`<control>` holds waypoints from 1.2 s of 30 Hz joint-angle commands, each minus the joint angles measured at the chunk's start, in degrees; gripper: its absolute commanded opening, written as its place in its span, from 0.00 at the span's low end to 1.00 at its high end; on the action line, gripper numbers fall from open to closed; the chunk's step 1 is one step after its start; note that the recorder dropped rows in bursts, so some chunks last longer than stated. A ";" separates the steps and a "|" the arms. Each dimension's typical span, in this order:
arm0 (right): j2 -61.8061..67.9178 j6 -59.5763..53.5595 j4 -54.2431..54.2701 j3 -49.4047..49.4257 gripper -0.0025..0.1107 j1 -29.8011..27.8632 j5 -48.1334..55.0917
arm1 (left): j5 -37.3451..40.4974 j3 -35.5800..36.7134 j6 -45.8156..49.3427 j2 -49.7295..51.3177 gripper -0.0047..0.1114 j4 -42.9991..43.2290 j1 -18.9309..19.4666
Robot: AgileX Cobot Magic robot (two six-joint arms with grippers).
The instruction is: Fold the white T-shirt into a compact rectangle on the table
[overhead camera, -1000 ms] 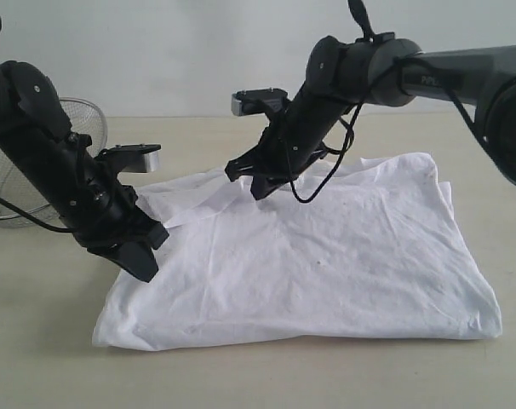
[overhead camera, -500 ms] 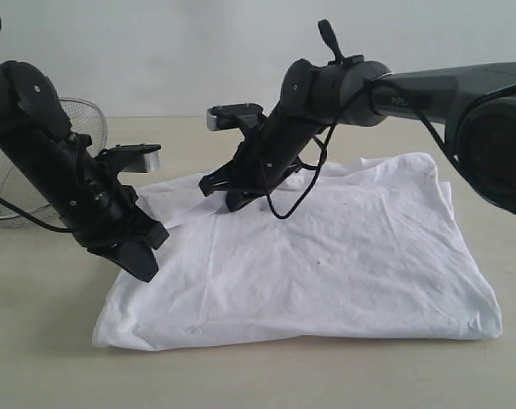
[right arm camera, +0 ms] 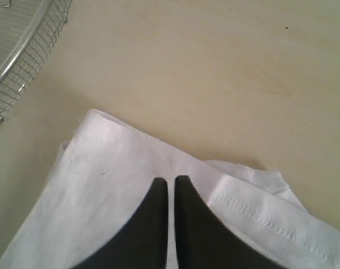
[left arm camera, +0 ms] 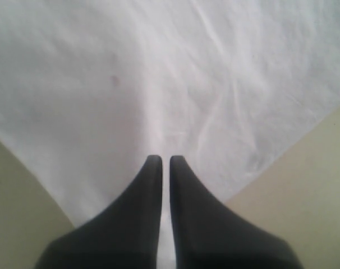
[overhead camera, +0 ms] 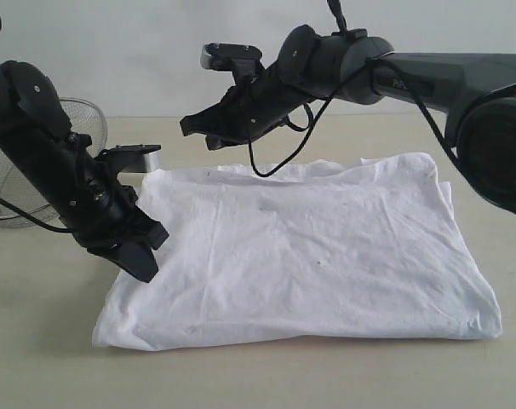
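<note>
The white cotton T-shirt [overhead camera: 309, 256] lies folded on the middle of the pale beige bench [overhead camera: 37, 341]. The left gripper [overhead camera: 147, 268], jaws closed and empty, sits at its left edge. The right gripper [overhead camera: 190, 126], likewise closed and empty, hovers above. A dragging tip could rumple the fold.

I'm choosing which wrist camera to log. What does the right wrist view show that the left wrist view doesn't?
Only the right wrist view: the bowl, a stitched hem and the right pincer, shut.
Only the left wrist view: a broad creased expanse of cloth with a faint mark, and the left pincer, shut.
Both: the shirt and the table.
</note>
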 commanded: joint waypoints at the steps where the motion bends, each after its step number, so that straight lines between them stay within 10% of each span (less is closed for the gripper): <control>1: -0.10 0.77 0.20 -0.39 0.02 -1.17 3.84 | 0.43 0.28 -0.31 -0.45 0.08 -0.51 -0.39; 22: 2.31 3.80 -7.16 -0.19 0.02 -8.63 25.41 | -0.41 0.28 -0.31 -0.45 0.08 -0.51 -0.39; 36: 3.31 7.07 -9.21 -0.34 0.02 -10.26 11.00 | -0.27 0.28 -0.31 -0.45 0.08 -0.51 -0.39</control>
